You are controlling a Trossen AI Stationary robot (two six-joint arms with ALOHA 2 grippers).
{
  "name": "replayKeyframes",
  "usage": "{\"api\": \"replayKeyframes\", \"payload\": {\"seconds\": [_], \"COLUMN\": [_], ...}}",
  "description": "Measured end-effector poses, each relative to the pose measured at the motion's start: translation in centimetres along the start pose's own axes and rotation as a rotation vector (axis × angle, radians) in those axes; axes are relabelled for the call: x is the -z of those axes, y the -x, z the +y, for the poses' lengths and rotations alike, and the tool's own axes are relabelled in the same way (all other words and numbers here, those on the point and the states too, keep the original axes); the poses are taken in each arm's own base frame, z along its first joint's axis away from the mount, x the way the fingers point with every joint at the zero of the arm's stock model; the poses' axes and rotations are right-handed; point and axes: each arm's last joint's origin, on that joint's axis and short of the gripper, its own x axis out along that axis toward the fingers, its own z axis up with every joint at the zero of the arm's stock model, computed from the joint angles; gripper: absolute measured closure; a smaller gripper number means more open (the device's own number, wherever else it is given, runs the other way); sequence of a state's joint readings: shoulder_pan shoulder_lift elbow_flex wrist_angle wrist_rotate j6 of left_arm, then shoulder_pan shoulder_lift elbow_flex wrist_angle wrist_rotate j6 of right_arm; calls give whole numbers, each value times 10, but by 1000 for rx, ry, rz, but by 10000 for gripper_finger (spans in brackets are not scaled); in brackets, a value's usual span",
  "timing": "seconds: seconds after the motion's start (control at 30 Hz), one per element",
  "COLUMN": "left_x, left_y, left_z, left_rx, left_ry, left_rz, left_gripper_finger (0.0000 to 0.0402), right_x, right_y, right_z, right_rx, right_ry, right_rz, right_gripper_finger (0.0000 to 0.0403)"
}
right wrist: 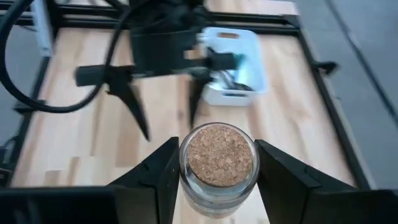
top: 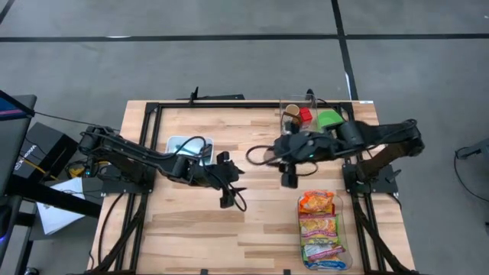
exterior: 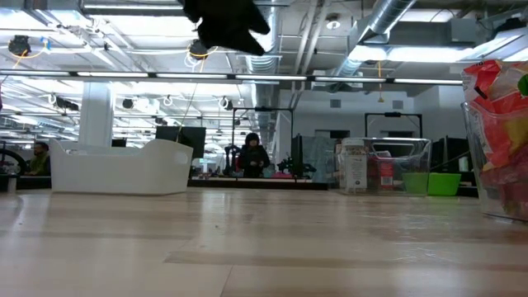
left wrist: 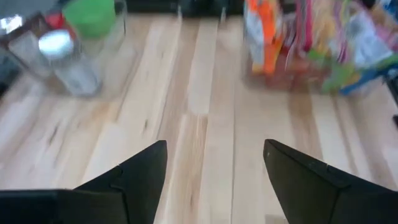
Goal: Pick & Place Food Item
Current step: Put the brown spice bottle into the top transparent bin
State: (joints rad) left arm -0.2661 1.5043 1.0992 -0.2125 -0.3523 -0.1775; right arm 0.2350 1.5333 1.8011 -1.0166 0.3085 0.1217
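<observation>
- Wooden table [top: 199,229]; white bin [top: 189,147] at 9 o'clock.
- right gripper [right wrist: 214,163] clamps cork-topped jar [right wrist: 219,165] mid-table, undelivered.
- left gripper [left wrist: 214,163] open, empty, near centre.

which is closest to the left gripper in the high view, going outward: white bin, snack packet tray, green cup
From the left gripper, open over bare table:
1. White bin, just behind it on the left arm's side.
2. Snack packet tray, across on the right near the front edge.
3. Green cup, far back right corner, beyond the right gripper holding the cork-topped jar.
</observation>
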Motion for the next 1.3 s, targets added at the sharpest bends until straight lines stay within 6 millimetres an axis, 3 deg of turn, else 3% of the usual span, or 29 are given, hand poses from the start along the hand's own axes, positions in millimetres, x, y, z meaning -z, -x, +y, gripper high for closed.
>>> {"api": "replayKeyframes", "payload": {"seconds": [0.23, 0.43, 0.7, 1.03, 1.3], "left_x": [9, 10, 8, 19, 16], "left_y": [2, 6, 35, 79, 96], "left_z": [-2, -4, 7, 29, 38], "left_rx": [-7, 0, 16, -32, -71], "left_ry": [23, 23, 72, 176, 196], "left_rz": [79, 92, 25, -156, -278], "left_gripper_finger": [156, 172, 208, 248, 269], "right_x": [21, 78, 159, 209, 226], "right_y": [38, 42, 28, -1, -36], "right_z": [-23, -39, -63, -85, -98], "right_rx": [157, 265, 458, 596, 681], "right_ry": [-116, -352, -730, -872, -894], "right_rz": [-11, -13, -70, -127, -69], "right_gripper_finger": [236, 236, 236, 236, 236]}}
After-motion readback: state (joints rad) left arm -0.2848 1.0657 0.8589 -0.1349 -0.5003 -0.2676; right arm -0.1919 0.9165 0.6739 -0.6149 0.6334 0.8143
